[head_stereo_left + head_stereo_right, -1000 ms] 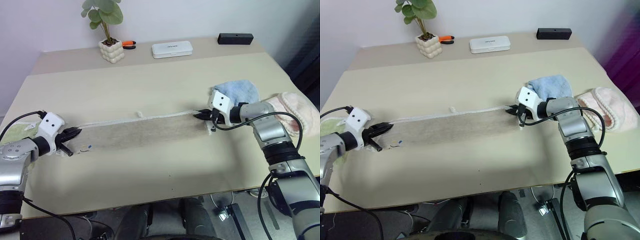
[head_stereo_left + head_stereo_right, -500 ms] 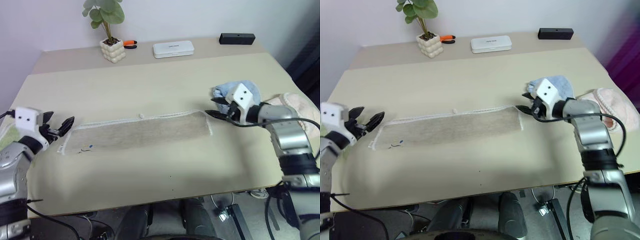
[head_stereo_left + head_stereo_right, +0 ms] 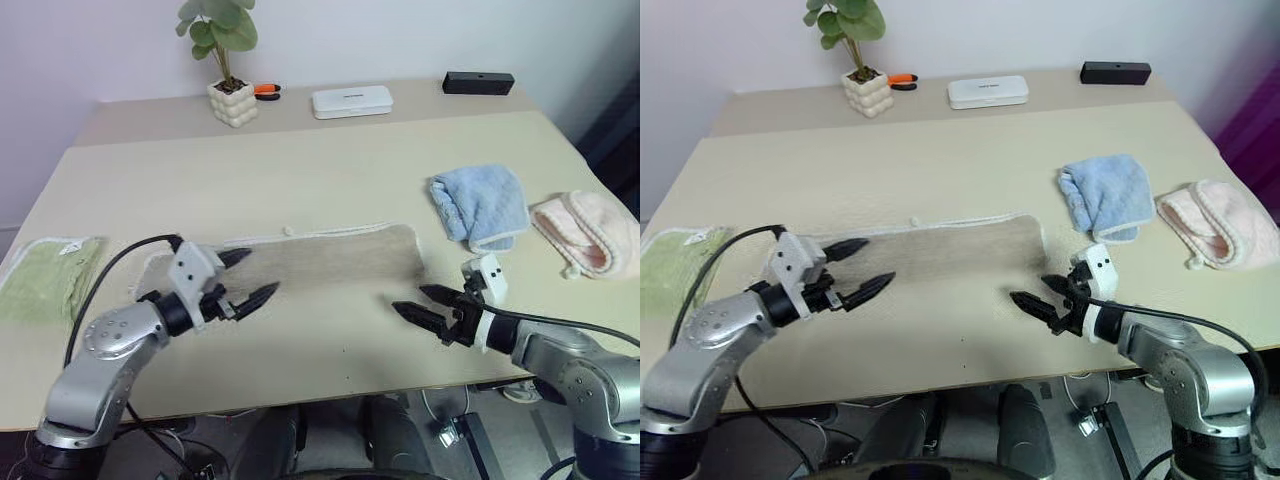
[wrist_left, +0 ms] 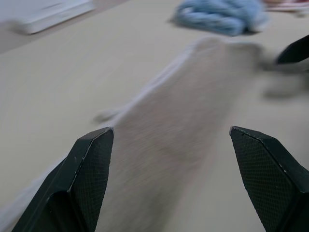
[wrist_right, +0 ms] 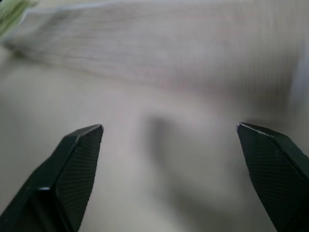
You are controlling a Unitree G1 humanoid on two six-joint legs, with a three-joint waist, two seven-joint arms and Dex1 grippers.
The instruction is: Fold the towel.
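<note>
Towel (image 3: 330,255): beige-grey terry with whitish stitched edging, lying flat on the counter (image 3: 330,160) as one long narrow strip running left to right, around the middle of the counter, its right end close to the light blue towel. Judged already folded lengthwise at least once; the strip has yet to be folded across its length, so the task looks roughly midway. Left tool (image 3: 245,277): wide, empty, hovering over the strip's left end, fingers pointing along it. Right tool (image 3: 426,303): wide, empty, in front of the strip's right end, clear of the cloth. Also present: light blue towel (image 3: 482,203) and pink cloth (image 3: 578,228) at right, pale green towel (image 3: 45,277) at left, potted plant (image 3: 226,60), white case (image 3: 350,100).
</note>
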